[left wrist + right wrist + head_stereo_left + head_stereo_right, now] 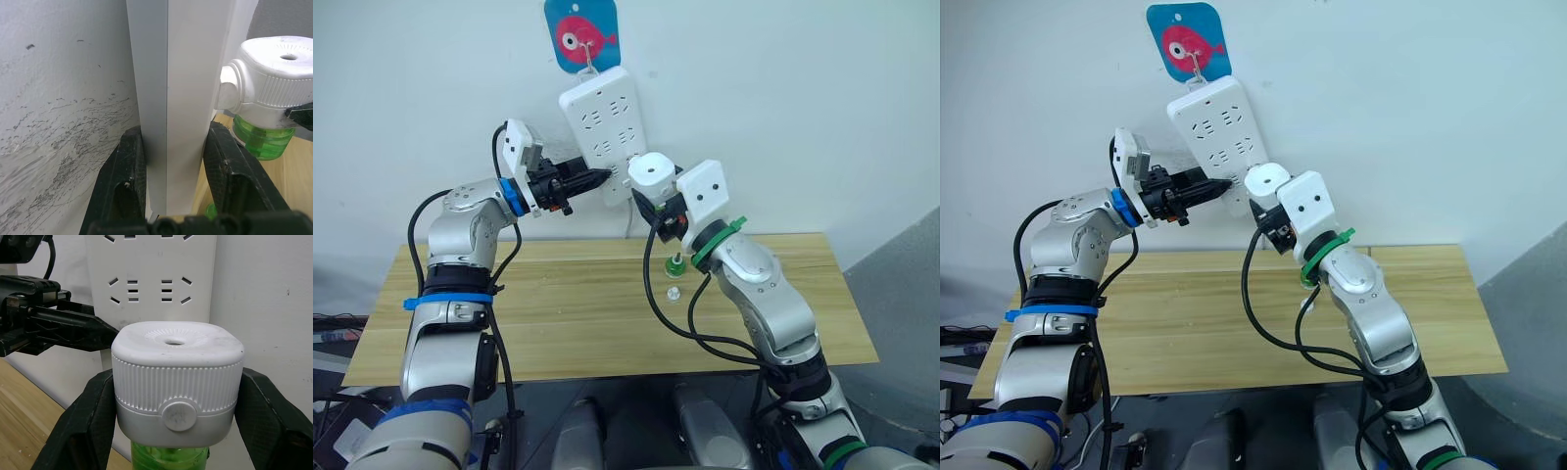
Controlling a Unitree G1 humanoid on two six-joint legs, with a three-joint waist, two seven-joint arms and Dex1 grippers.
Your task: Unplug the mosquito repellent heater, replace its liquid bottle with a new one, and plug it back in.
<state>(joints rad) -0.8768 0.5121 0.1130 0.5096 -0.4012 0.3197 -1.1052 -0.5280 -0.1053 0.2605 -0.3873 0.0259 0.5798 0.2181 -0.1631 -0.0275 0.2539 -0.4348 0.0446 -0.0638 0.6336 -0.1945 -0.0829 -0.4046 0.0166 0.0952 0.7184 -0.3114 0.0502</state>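
Against the far wall, left gripper [597, 177] fingers clamp the power strip [605, 122] while right gripper [173, 404] fingers clamp the mosquito repellent heater [653, 171] at its lower right edge; brace firmly, move squarely

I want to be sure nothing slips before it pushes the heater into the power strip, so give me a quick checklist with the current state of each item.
1. Left gripper braces the power strip: ok, its fingers clamp the strip's left edge.
2. Right gripper holds the mosquito repellent heater: ok, one finger on each side of the white body.
3. Liquid bottle fitted: ok, green bottle sits under the heater.
4. Heater close to the strip: ok, it is beside the strip's lower end.
5. Prongs lined up with a socket: cannot tell, the prongs are hidden.
6. Old parts out of the way: ok, a green bottle and a small cap sit on the table below.
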